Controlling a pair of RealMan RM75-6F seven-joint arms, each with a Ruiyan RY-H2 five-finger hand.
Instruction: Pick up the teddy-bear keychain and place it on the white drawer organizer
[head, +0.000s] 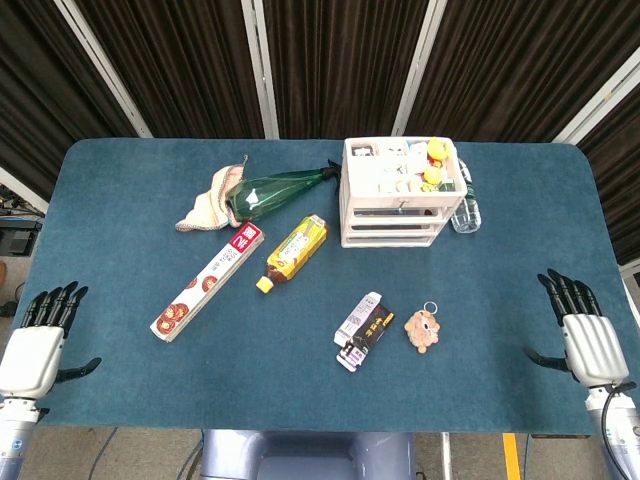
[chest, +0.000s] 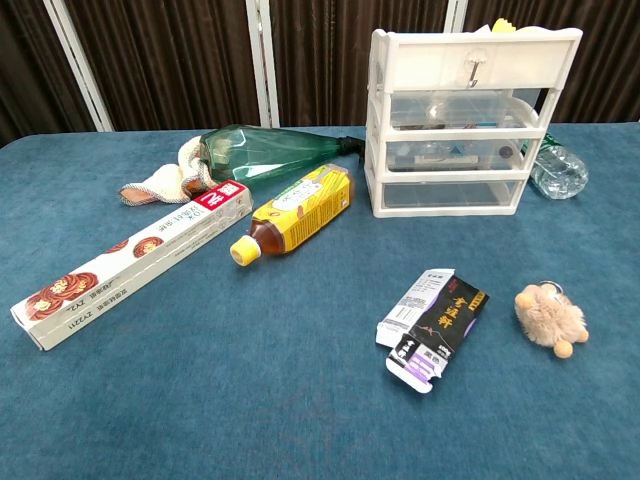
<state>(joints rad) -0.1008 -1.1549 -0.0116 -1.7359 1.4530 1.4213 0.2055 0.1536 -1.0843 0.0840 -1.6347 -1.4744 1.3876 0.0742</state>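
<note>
The tan teddy-bear keychain (head: 423, 329) (chest: 549, 317) lies flat on the blue table, right of centre, its ring pointing away from me. The white drawer organizer (head: 397, 192) (chest: 459, 123) stands behind it, with small toys on its top. My right hand (head: 588, 334) hovers at the table's right front edge, fingers spread and empty, well to the right of the keychain. My left hand (head: 38, 342) is at the left front edge, fingers apart, holding nothing. Neither hand shows in the chest view.
A black-and-white packet (head: 362, 330) lies just left of the keychain. A yellow tea bottle (head: 293, 251), a long foil box (head: 208, 281), a green bottle (head: 280, 189) and a cloth (head: 210, 195) fill the left-centre. A clear bottle (head: 465, 208) lies right of the organizer.
</note>
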